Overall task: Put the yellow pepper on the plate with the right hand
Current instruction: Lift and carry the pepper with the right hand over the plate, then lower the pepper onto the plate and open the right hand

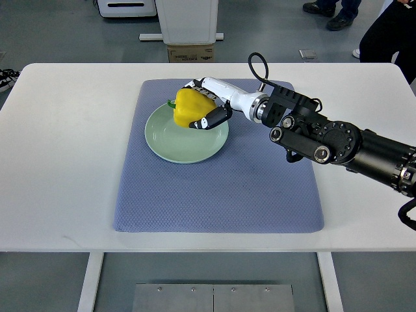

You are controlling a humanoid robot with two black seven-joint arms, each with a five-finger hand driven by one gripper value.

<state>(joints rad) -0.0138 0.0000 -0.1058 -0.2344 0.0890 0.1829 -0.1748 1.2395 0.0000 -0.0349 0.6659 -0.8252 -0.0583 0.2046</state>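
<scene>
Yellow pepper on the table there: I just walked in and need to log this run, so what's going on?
The robot's right hand is reaching in from the right and has its fingers wrapped around the yellow pepper. The pepper sits over the far rim of the pale green plate, which lies on a blue-grey mat on the white table. The hand has not let go, and whether the pepper already rests on the plate is hard to tell. The left arm is out of view.

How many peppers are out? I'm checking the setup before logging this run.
1: the yellow pepper, gripped in the right robot hand over the back rim of the green plate. Nothing else could hide another.
</scene>
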